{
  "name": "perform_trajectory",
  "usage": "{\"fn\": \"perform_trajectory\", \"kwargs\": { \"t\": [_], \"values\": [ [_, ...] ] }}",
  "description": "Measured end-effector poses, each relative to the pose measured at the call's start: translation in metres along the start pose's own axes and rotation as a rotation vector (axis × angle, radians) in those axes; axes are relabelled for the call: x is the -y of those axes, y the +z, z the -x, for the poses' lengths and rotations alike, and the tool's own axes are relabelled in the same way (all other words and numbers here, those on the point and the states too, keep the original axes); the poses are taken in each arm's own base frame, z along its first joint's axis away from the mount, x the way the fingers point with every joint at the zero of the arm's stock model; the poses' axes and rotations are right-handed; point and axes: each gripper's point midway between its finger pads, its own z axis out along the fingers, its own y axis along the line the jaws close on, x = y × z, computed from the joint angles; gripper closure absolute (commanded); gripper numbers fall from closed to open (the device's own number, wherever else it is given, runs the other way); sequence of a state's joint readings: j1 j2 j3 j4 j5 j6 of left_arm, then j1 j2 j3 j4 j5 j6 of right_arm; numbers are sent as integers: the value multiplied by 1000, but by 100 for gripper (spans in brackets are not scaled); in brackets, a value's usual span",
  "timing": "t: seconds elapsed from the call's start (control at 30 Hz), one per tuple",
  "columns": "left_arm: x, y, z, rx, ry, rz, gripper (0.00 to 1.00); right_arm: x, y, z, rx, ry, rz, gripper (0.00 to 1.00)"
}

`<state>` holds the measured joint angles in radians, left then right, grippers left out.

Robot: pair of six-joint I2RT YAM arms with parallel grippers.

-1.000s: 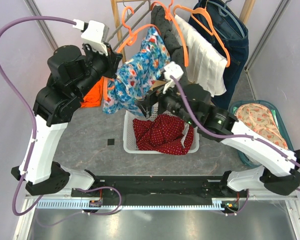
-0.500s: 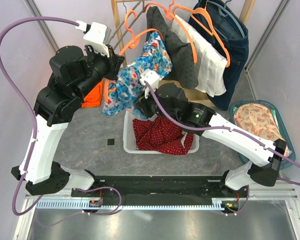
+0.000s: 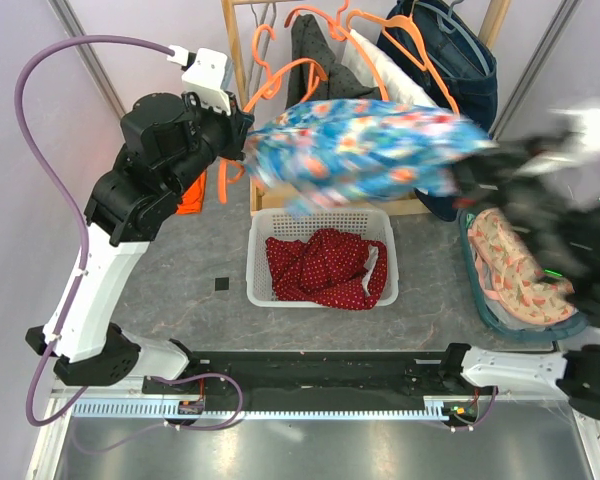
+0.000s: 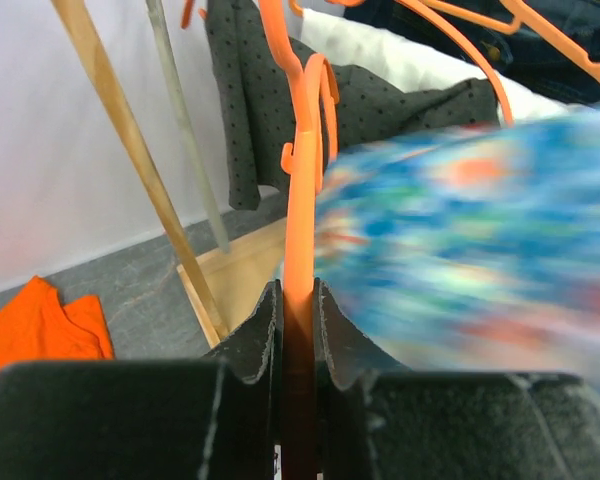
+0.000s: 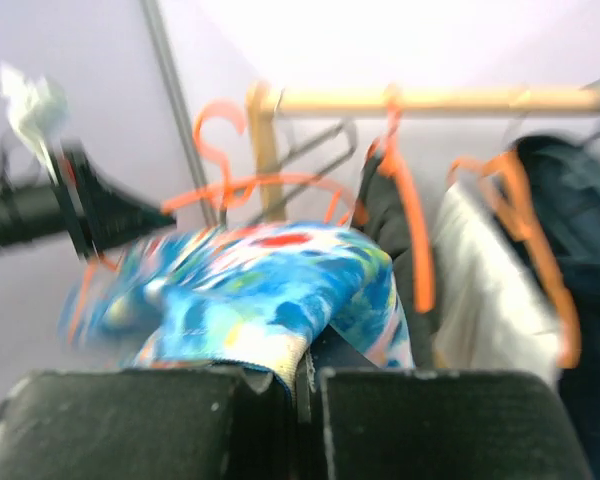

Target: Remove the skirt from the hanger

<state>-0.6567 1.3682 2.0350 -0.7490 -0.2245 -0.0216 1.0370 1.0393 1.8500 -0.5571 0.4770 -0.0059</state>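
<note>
The skirt (image 3: 365,150) is blue with a bright flower print. It is stretched sideways above the basket, blurred by motion. One end is at the orange hanger (image 3: 223,178), the other in my right gripper (image 3: 480,165). In the right wrist view that gripper (image 5: 302,375) is shut on a hemmed edge of the skirt (image 5: 250,290). My left gripper (image 3: 242,140) is at the rack's left. In the left wrist view it (image 4: 298,310) is shut on the hanger's (image 4: 302,200) orange bar, with the skirt (image 4: 460,230) just to its right.
A white basket (image 3: 257,270) below the skirt holds a red dotted garment (image 3: 325,265). A teal tub (image 3: 525,335) with a peach flowered cloth is at the right. The wooden rack (image 3: 238,50) carries a dark dotted garment (image 3: 310,45), a white one (image 3: 380,70) and jeans (image 3: 460,60) on orange hangers. An orange cloth (image 3: 188,195) lies on the floor.
My right gripper closed on the skirt and swung from the middle far to the right. It drew the hanging skirt out into a long horizontal stretch. The left arm kept its hold on the hanger.
</note>
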Motion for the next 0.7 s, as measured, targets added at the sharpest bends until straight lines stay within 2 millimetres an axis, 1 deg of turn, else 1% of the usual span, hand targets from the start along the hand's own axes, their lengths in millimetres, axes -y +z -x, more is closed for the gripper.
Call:
{"fn": "perform_trajectory", "kwargs": {
  "t": [0.03, 0.1, 0.13, 0.17, 0.2, 0.23, 0.27, 0.3, 0.37, 0.43, 0.57, 0.63, 0.7],
  "values": [
    [-1, 1, 1, 5, 1, 7, 98, 13, -18, 22, 56, 24, -21, 100],
    [-4, 3, 5, 19, 6, 24, 98, 39, -56, 60, 161, 80, -57, 100],
    [-5, 4, 5, 21, 7, 31, 98, 48, -69, 70, 194, 100, -67, 100],
    [-6, 5, 5, 21, 9, 37, 98, 57, -82, 80, 228, 121, -80, 100],
    [-6, 6, 5, 21, 10, 39, 98, 61, -88, 84, 243, 131, -86, 100],
    [-6, 8, 5, 19, 12, 41, 98, 64, -92, 86, 251, 139, -92, 100],
    [-7, 9, 6, 20, 14, 45, 98, 64, -91, 84, 246, 137, -97, 100],
    [-7, 11, 7, 23, 16, 49, 98, 61, -86, 77, 224, 126, -98, 100],
    [-8, 14, 9, 29, 17, 57, 98, 52, -69, 54, 152, 95, -97, 100],
    [-9, 17, 11, 36, 20, 65, 98, 35, -41, 20, 48, 47, -84, 100],
    [-12, 18, 14, 43, 28, 85, 98, 7, -1, -32, -96, -12, -50, 100],
    [-14, 17, 16, 48, 32, 95, 98, -2, 9, -53, -156, -36, -34, 100],
    [-17, 17, 17, 55, 33, 110, 98, -5, 11, -60, -182, -44, -20, 100]
  ]
}}
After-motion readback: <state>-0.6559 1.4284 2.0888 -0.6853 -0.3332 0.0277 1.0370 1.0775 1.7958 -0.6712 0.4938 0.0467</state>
